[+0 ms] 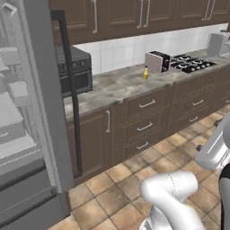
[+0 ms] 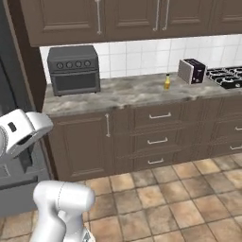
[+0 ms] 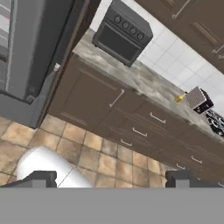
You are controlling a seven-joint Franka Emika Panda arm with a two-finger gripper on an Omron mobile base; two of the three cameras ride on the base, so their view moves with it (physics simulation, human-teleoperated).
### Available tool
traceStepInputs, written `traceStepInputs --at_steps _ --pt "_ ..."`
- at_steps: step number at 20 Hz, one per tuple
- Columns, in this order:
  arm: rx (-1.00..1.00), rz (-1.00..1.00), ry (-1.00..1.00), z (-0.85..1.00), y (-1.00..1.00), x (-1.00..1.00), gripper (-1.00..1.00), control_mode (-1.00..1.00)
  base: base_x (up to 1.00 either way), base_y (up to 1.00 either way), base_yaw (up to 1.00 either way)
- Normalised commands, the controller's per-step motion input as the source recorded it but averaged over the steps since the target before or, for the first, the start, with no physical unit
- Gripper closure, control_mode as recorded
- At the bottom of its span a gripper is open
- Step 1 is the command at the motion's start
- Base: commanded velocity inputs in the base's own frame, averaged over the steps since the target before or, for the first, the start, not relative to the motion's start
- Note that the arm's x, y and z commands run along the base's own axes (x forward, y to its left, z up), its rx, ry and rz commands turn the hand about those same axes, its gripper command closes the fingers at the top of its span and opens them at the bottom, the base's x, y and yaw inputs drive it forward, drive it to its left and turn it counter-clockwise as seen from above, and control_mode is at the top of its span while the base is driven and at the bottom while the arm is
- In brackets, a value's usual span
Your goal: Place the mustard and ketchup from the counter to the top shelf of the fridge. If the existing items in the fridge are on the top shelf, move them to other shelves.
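The mustard (image 1: pixel 145 72) is a small yellow bottle standing on the grey stone counter (image 1: pixel 117 85), just left of the toaster; it also shows as mustard (image 2: pixel 167 81) and mustard (image 3: pixel 180 98). The ketchup is out of view. The fridge (image 1: pixel 27 134) stands open at the far left, with pale shelves and door bins inside; what lies on them I cannot make out. My gripper (image 3: pixel 109 179) is open with nothing between its fingertips (image 3: pixel 40 178), held out over the tiled floor, well short of the counter.
A dark toaster oven (image 1: pixel 76 67) sits on the counter beside the fridge. A silver toaster (image 1: pixel 157 61) and a stovetop (image 1: pixel 193 63) lie further right. Brown drawers and cabinets (image 2: pixel 156 137) run below, wall cabinets above. Tiled floor (image 2: pixel 156 198) lies open in front.
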Motion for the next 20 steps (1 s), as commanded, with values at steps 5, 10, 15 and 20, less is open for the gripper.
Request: traceStepInputs --at_steps 5,10,15,20 --pt "0.00 0.00 0.00 0.00 0.00 0.00 -1.00 1.00 1.00 -0.72 -0.15" --pt "0.00 0.00 0.00 0.00 0.00 0.00 -1.00 1.00 1.00 -0.69 0.00" --pt "0.00 0.00 0.00 0.00 0.00 0.00 -1.00 1.00 1.00 -0.70 0.03" --pt "0.00 0.00 0.00 0.00 0.00 0.00 -1.00 1.00 1.00 -0.47 0.17"
